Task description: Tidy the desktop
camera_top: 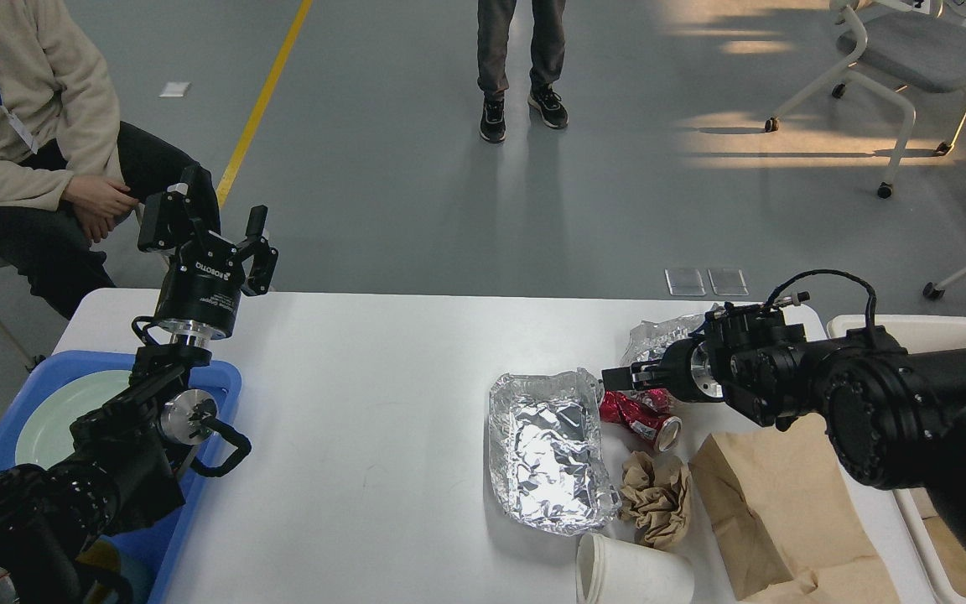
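Sprawling white matte desktop point(366, 403), left claw point(252, 243) open, empty; right claw point(617, 379) state unclear

Only 1 view was given: the desktop point(366, 403) was seen from the robot's head, facing forward and down, close.

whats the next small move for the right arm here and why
Probably ease the right gripper down onto the crumpled foil behind the crushed red can and close on it. The gripper hangs right at the can's upper end, beside the foil tray; whether its fingers are open is hard to tell. The crumpled foil lies loose on the desktop, and the cream bin waits to the right.
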`<act>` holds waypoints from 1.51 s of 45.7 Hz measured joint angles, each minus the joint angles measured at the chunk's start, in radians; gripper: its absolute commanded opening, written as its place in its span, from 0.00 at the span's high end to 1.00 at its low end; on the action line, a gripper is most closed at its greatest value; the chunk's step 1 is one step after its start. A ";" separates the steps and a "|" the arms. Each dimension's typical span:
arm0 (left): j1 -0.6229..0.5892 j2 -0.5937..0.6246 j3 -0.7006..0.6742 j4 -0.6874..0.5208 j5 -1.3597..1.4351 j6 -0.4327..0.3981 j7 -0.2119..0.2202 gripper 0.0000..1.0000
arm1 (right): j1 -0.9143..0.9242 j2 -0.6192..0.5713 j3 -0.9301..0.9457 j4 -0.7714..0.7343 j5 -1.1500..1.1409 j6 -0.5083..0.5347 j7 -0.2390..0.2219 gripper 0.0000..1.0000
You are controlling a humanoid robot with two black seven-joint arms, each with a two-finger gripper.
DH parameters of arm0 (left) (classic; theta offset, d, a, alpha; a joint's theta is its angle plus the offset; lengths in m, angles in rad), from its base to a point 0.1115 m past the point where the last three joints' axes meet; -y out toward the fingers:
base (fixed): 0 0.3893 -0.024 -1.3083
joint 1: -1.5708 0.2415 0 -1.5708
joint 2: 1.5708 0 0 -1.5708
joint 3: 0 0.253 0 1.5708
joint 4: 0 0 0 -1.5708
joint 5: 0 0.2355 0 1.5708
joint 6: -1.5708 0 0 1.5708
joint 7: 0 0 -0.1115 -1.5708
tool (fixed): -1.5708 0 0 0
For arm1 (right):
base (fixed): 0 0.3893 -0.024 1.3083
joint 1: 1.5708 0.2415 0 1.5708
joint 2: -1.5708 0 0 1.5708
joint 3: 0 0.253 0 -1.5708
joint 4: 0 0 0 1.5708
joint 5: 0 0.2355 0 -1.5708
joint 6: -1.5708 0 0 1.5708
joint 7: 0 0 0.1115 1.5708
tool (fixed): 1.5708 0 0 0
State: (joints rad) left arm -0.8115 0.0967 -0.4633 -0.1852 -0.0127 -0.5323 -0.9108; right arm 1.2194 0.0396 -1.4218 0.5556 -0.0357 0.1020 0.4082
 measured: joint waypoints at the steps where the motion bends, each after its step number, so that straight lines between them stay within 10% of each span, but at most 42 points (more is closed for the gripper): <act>1: 0.000 0.000 0.000 0.000 0.000 0.000 0.000 0.04 | -0.001 0.000 -0.002 0.000 0.002 -0.001 0.000 0.32; 10: 0.000 0.000 0.000 0.000 0.000 0.000 0.000 0.04 | -0.005 0.000 -0.009 -0.002 0.005 -0.002 -0.001 0.37; 27: 0.000 0.000 0.000 0.000 0.000 0.000 0.000 0.04 | -0.026 0.000 -0.010 -0.002 0.005 0.007 -0.002 1.00; 49: 0.000 0.000 0.000 0.000 0.000 0.000 0.000 0.04 | 0.008 0.001 -0.010 0.009 0.003 0.037 -0.002 1.00; 69: 0.000 0.000 0.000 0.000 0.000 0.000 0.000 0.04 | 0.430 -0.106 -0.074 0.074 -0.003 0.727 0.000 1.00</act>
State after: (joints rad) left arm -0.8115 0.0966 -0.4632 -0.1855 -0.0130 -0.5323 -0.9104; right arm 1.6489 -0.0666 -1.4957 0.6296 -0.0391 0.8290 0.4086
